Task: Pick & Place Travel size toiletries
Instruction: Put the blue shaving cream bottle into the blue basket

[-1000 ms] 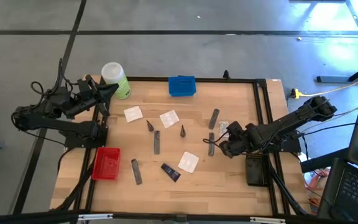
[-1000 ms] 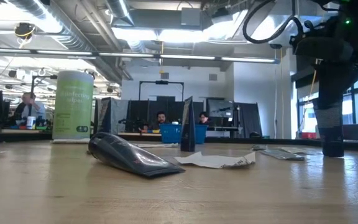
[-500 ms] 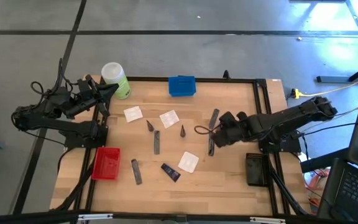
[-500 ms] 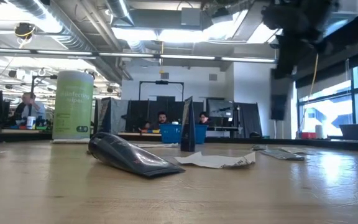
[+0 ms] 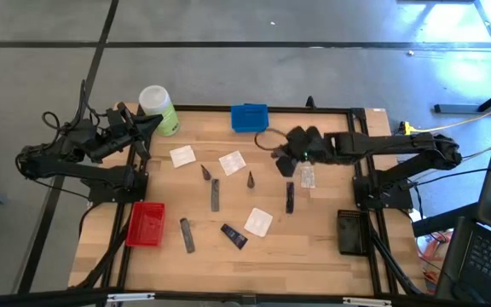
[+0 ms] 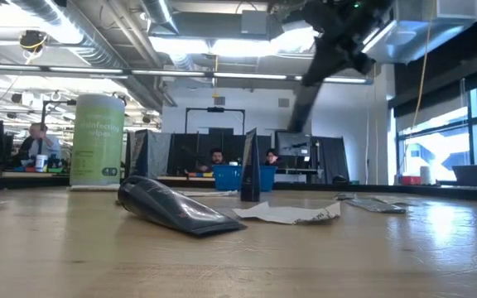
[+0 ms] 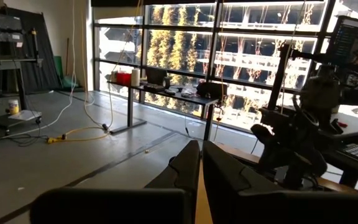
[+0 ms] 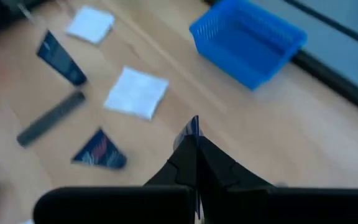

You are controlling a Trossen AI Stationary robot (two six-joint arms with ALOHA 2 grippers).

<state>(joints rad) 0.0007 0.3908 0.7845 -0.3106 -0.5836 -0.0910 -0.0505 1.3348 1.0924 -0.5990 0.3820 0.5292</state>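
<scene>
My right gripper [image 5: 286,155] hangs over the table's far right part, just right of the blue tray [image 5: 249,117], shut on a slim dark tube [image 6: 305,101]. On the wood lie the other toiletries: grey tubes [image 5: 215,194] [image 5: 186,234] [image 5: 290,198], white sachets [image 5: 182,156] [image 5: 232,162] [image 5: 258,222], two dark cones [image 5: 205,171] [image 5: 251,179], a navy tube [image 5: 234,236] and a clear packet [image 5: 307,176]. My left gripper [image 5: 156,122] waits shut at the far left, beside the green bottle [image 5: 158,109]. My right gripper pinches the tube's upper end [image 8: 193,127] between its two fingers, which slant down from the table's right side. The tube hangs below the fingers, a little tilted, its lower end [image 6: 298,124] clear of the table.
A red tray [image 5: 146,223] sits at the near left and a black tray [image 5: 350,232] at the near right edge. The blue tray also shows ahead of the fingers in the right wrist view [image 8: 247,40]. People sit in the room beyond the table.
My right gripper has risen and swung from the table's right middle toward the far edge and the blue tray, tipping less steeply. The dark tube, whose lower end stood on the table, is now lifted clear and hangs from the shut fingers.
</scene>
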